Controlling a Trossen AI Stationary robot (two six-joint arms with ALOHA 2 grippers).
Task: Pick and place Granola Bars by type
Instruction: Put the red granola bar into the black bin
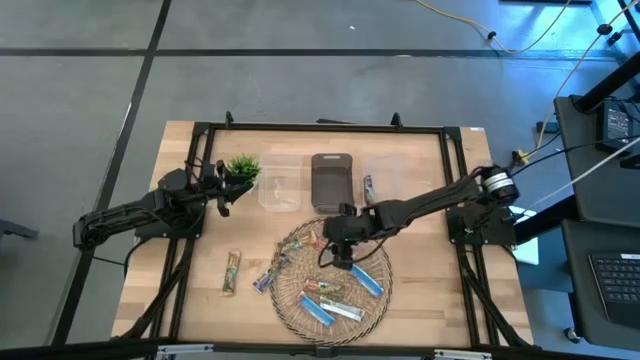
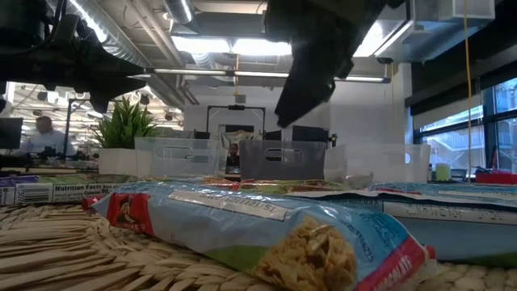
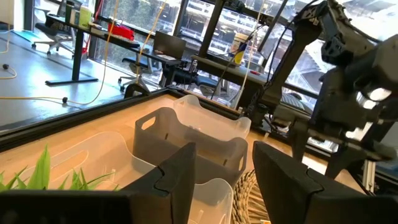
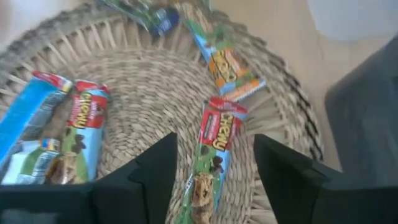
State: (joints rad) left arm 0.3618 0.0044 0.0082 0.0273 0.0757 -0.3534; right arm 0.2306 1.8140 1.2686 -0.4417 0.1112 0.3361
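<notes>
Left gripper (image 1: 222, 192): parked beside the potted plant (image 1: 243, 167); fingers parted, nothing held.
Granola Bars (image 1: 331, 299): mostly on the woven tray (image 1: 296, 315).
Right gripper (image 1: 338, 255): angled down over the tray, fingers spread and empty.
Right wrist view only: a red-topped Chewy bar (image 4: 212, 150) seen between the fingers.

Parted left end effector (image 3: 217, 177) faces grey bin (image 3: 186, 140) between clear bins.

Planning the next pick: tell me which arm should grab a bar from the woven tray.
Right. The right gripper hangs open directly over the woven tray, a red Chewy bar between its fingers. The left gripper waits by the potted plant, away from the tray.
</notes>
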